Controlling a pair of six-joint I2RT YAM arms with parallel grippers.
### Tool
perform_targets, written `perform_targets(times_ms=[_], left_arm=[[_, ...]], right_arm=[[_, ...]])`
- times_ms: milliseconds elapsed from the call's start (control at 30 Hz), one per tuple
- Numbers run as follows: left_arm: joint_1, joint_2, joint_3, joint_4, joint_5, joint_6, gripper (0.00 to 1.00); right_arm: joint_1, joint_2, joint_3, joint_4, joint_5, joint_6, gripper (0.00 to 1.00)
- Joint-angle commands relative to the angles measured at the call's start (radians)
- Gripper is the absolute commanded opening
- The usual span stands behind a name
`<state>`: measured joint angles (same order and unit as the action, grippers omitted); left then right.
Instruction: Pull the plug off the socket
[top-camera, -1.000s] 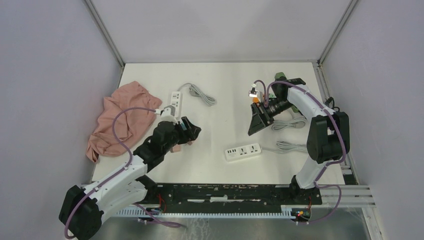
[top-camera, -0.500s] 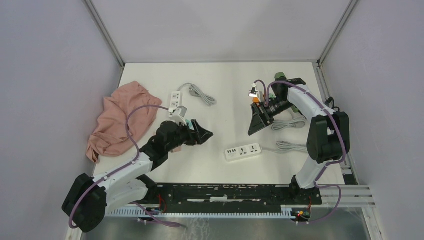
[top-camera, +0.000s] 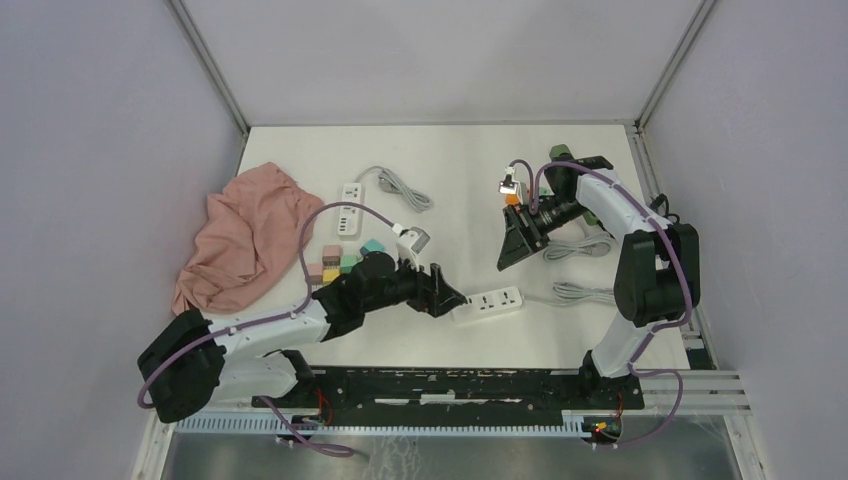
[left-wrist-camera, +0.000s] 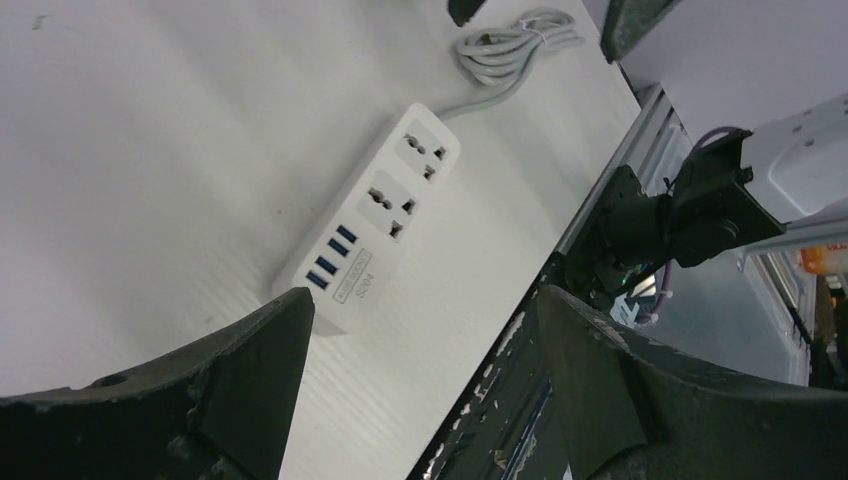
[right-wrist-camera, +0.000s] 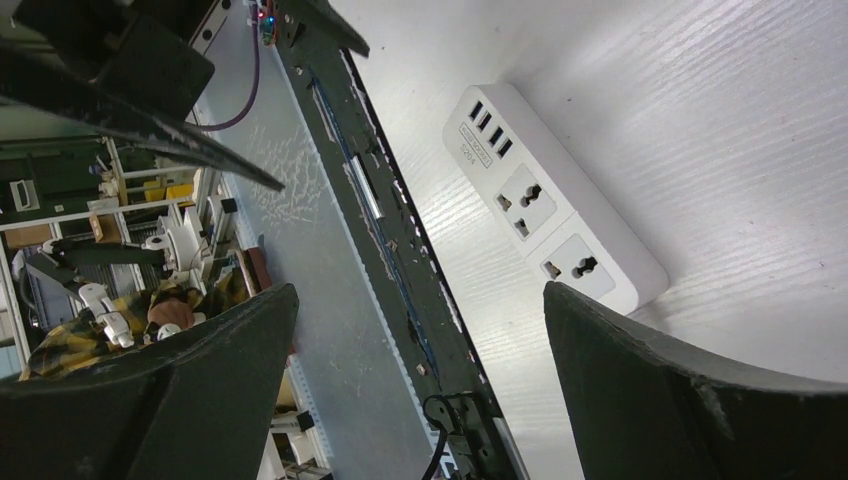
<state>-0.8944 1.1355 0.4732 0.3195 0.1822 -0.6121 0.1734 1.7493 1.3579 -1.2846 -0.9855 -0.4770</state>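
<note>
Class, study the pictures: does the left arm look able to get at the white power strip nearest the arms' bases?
Probably yes. The left tool stands open right at the end of the power strip, and its wrist view shows only bare table between its fingers and the strip.

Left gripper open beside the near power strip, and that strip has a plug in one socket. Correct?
Not quite. The left gripper is open beside the near power strip, but the left wrist view shows both its sockets empty, nothing plugged in.
</note>
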Motion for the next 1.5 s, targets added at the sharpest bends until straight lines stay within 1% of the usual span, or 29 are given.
perform_targets(times_ms=[0,167,433,600,733,933,1067,1300,1467], left_arm=[[-0.087,0.061,0.094,0.046,-0.053,0.114,0.9],[-0.153,0.109,0.139,0.038,-0.08,0.167,0.93],[-0.231,0.161,0.179,0.038,-0.111,0.244,0.95],[-0.249,0.193,0.206,0.013,-0.118,0.268,0.96],[-0.257,0.208,0.217,0.004,-0.119,0.281,1.0],[-0.258,0.227,0.23,-0.014,-0.119,0.319,0.99],[-0.258,0.255,0.252,-0.039,-0.13,0.372,0.99],[-0.258,0.365,0.349,-0.124,-0.14,0.443,0.99],[-0.258,0.513,0.476,-0.272,-0.224,0.522,0.99]], right_arm=[[-0.007,-0.004,0.04,-0.014,-0.027,-0.021,1.0],[-0.008,-0.003,0.04,-0.016,-0.028,-0.024,1.0],[-0.01,-0.002,0.041,-0.018,-0.028,-0.025,1.0],[-0.011,-0.003,0.041,-0.018,-0.028,-0.025,1.0],[-0.013,-0.003,0.041,-0.019,-0.027,-0.027,1.0],[-0.019,-0.007,0.043,-0.018,-0.022,-0.025,1.0],[-0.029,-0.014,0.042,-0.006,-0.014,-0.013,1.0],[-0.085,-0.055,0.015,0.061,0.0,0.047,1.0],[-0.126,-0.069,0.006,0.077,-0.007,0.064,1.0]])
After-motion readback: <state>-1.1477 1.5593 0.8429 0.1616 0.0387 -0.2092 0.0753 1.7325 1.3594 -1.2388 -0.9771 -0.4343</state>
